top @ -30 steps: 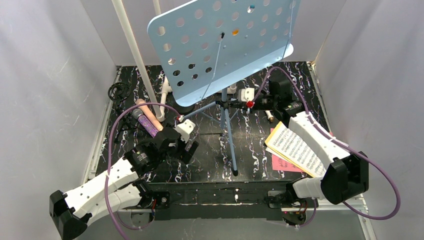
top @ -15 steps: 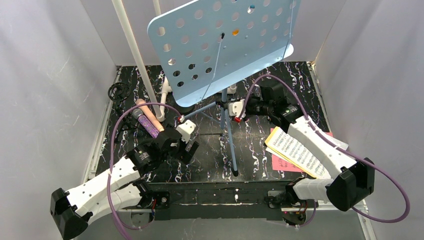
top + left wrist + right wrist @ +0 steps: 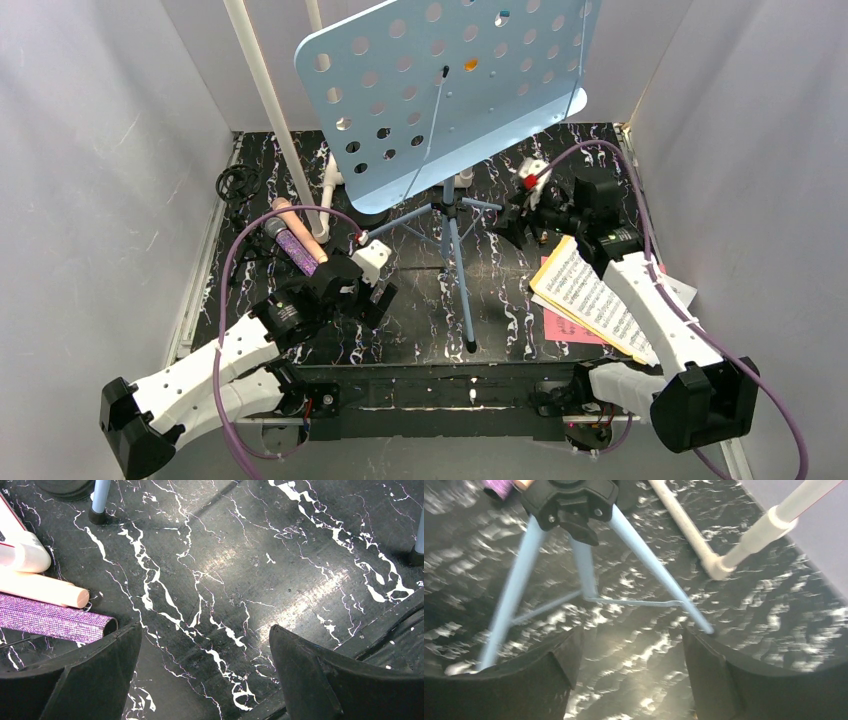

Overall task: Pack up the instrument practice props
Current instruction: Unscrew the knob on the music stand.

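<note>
- Hovering over the black marbled desk, the left fingers stand wide apart, holding nothing.
- The light-blue music rack stands upright mid-desk.
- The right fingers are spread and empty, near its tripod legs.
- The purple microphone and pink microphone lie side by side on the left.
- The sheet-music pages lie on the right.

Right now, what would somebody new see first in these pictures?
The big light-blue music rack full of round holes stands high at the back. On the right lie sheet-music pages, and a glittery purple microphone lies beside a pink microphone on the left.
</note>
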Available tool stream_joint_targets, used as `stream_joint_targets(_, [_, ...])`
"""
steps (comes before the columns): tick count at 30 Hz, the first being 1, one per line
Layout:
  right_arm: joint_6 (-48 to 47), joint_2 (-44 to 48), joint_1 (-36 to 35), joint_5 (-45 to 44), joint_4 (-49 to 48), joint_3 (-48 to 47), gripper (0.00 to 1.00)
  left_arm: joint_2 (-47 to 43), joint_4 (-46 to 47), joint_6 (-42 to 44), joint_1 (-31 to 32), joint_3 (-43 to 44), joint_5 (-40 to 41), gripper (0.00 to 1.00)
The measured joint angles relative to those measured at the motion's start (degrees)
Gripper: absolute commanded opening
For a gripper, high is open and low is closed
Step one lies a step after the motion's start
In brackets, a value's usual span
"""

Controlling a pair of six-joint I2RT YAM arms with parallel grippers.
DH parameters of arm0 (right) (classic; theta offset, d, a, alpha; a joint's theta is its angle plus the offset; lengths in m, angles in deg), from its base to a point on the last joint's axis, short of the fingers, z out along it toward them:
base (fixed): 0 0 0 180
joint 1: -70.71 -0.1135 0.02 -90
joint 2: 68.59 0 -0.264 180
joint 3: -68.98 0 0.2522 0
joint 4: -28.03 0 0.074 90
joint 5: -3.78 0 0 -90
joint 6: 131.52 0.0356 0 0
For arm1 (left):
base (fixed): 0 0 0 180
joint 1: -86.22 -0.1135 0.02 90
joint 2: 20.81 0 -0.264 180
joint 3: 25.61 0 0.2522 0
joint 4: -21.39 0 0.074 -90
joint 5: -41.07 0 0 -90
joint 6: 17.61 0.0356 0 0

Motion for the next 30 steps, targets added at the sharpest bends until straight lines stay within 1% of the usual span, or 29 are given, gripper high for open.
stream_joint_targets(2, [7.7,0.4,2.7,4.5,-3.2,2.1,0.84,-0.2,0.0,0.0,0.0,0.0,0.0,0.98])
stream_joint_targets(4, [18.0,0.4,5.1,9.4,-8.2,4.8,0.85,-0.6,0.0,-0.1,0.0,0.0,0.0,0.98])
stream_joint_targets(7, [36.3,-1.7,7.6,14.3,-15.9,7.3,0.84,-1.2,0.0,-0.2,0.0,0.0,0.0,0.98])
stream_joint_targets(13, [69.2,-9.5,8.5,20.8,-24.9,6.9,0.84,-1.6,-0.1,-0.4,0.0,0.0,0.0,0.98])
stream_joint_targets(16, [84.8,-10.5,8.1,22.1,-31.6,8.3,0.81,-1.6,-0.3,-0.4,0.0,0.0,0.0,0.98])
stream_joint_targets(21, [101.1,-10.5,5.4,21.1,-38.5,8.5,0.78,-1.7,-0.5,-0.4,0.0,0.0,0.3,0.98])
stream_joint_targets(22, [101.5,-10.5,4.9,21.0,-38.7,8.5,0.77,-1.8,-0.5,-0.4,0.0,0.0,0.4,0.98])
stream_joint_targets(26, [108.6,-11.8,2.7,20.1,-40.3,8.3,0.74,-2.0,-0.6,-0.4,0.0,0.0,0.8,0.98])
stream_joint_targets(30, [111.8,-13.8,1.2,19.1,-39.5,8.2,0.68,-2.0,-1.0,-0.4,0.0,0.0,1.1,0.98])
